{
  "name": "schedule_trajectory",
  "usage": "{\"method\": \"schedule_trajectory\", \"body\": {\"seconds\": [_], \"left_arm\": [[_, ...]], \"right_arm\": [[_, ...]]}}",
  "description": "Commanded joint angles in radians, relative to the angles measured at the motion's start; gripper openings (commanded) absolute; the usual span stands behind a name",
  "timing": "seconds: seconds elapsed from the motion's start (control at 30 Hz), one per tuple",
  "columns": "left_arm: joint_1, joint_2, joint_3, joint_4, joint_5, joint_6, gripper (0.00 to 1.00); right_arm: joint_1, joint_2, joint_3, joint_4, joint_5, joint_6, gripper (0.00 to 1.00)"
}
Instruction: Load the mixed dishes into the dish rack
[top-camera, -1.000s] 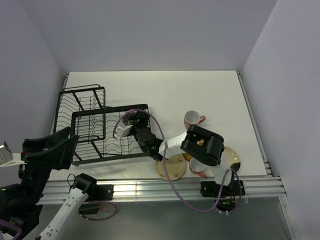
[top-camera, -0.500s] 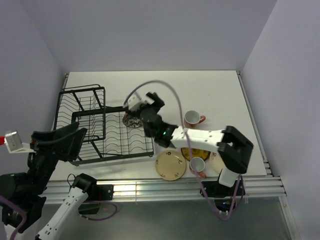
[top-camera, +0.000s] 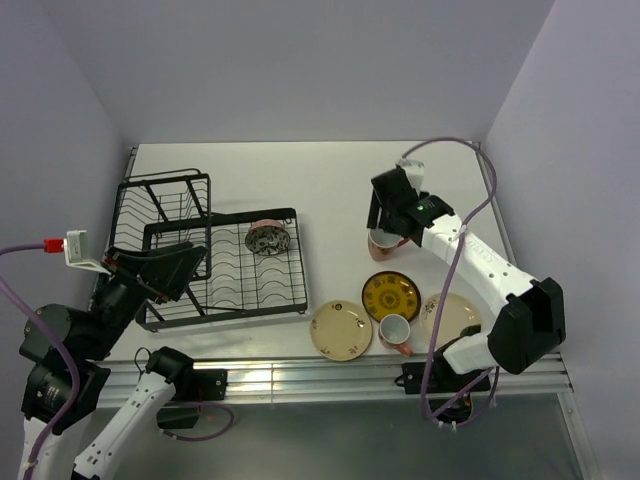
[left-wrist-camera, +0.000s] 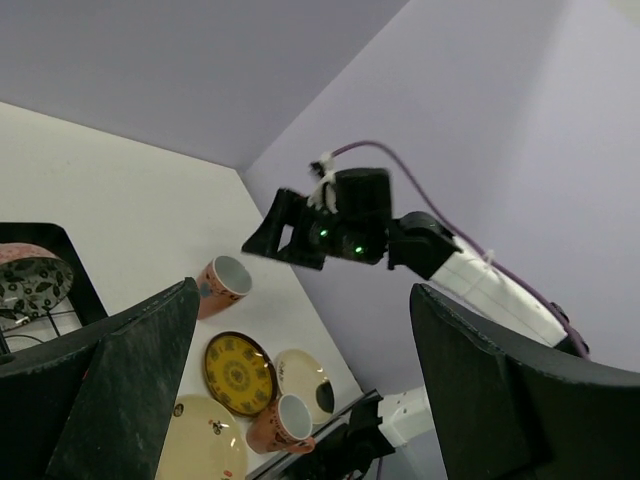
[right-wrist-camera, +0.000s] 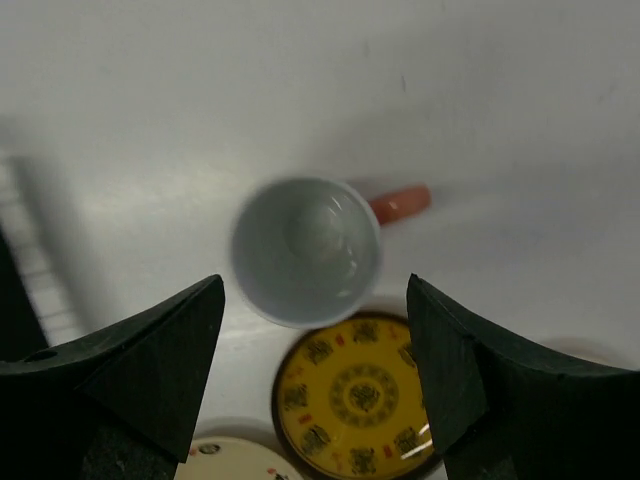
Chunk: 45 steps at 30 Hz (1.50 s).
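Note:
The black wire dish rack (top-camera: 190, 290) stands at the left, and the small dark patterned bowl (top-camera: 267, 238) sits in its right end. My right gripper (top-camera: 384, 228) hangs open over a pinkish-orange mug (right-wrist-camera: 305, 250), whose handle points right. Nothing is between its fingers (right-wrist-camera: 150, 360). Nearer lie the mustard-yellow plate (top-camera: 391, 295), a cream plate (top-camera: 341, 330), a second mug (top-camera: 396, 333) and another cream plate (top-camera: 455, 315). My left gripper (top-camera: 172, 272) is open and empty, raised over the rack's near left corner. It looks across at the dishes (left-wrist-camera: 238, 373).
The second mug lies against the near edge of the yellow plate, between the two cream plates. The rack's tall cage section (top-camera: 160, 205) rises at the back left. A purple cable (top-camera: 455, 148) loops above the right arm. Aluminium rails (top-camera: 300, 375) run along the near table edge.
My right gripper has left the bowl in the rack and swung right to hover over the far mug. The left arm has shifted slightly toward the rack.

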Motion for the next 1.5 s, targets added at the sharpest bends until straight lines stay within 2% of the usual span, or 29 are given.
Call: {"method": "schedule_trajectory", "body": {"seconds": [0.0, 0.23, 0.37, 0.7, 1.03, 1.13, 1.23, 1.27, 1.37, 1.47], "left_arm": [[0.004, 0.012, 0.006, 0.033, 0.045, -0.029, 0.92], [0.004, 0.012, 0.007, 0.011, 0.053, -0.024, 0.92], [0.004, 0.046, -0.005, 0.011, 0.085, -0.021, 0.90], [0.004, 0.237, 0.030, 0.008, 0.222, 0.002, 0.86], [0.001, 0.366, 0.058, 0.008, 0.282, 0.040, 0.85], [-0.029, 0.434, 0.073, 0.002, 0.282, 0.056, 0.85], [-0.141, 0.509, 0.116, -0.018, 0.211, 0.079, 0.84], [-0.163, 0.546, 0.147, -0.026, 0.158, 0.083, 0.84], [-0.242, 0.604, 0.200, -0.050, 0.073, 0.094, 0.84], [-0.324, 0.688, 0.240, -0.062, 0.018, 0.100, 0.84]], "right_arm": [[-0.088, -0.051, -0.141, -0.093, -0.179, 0.159, 0.80], [-0.120, -0.121, -0.237, -0.070, -0.163, 0.186, 0.79], [-0.151, -0.141, -0.264, -0.041, -0.208, 0.184, 0.79], [-0.203, -0.068, -0.275, 0.042, -0.277, 0.166, 0.79], [-0.208, -0.009, -0.292, 0.114, -0.320, 0.176, 0.77], [-0.208, -0.003, -0.298, 0.124, -0.320, 0.173, 0.73], [-0.208, 0.008, -0.304, 0.133, -0.317, 0.170, 0.65], [-0.208, 0.015, -0.303, 0.136, -0.320, 0.166, 0.58], [-0.206, 0.034, -0.295, 0.137, -0.314, 0.158, 0.49], [-0.206, 0.034, -0.295, 0.137, -0.298, 0.157, 0.46]]}}
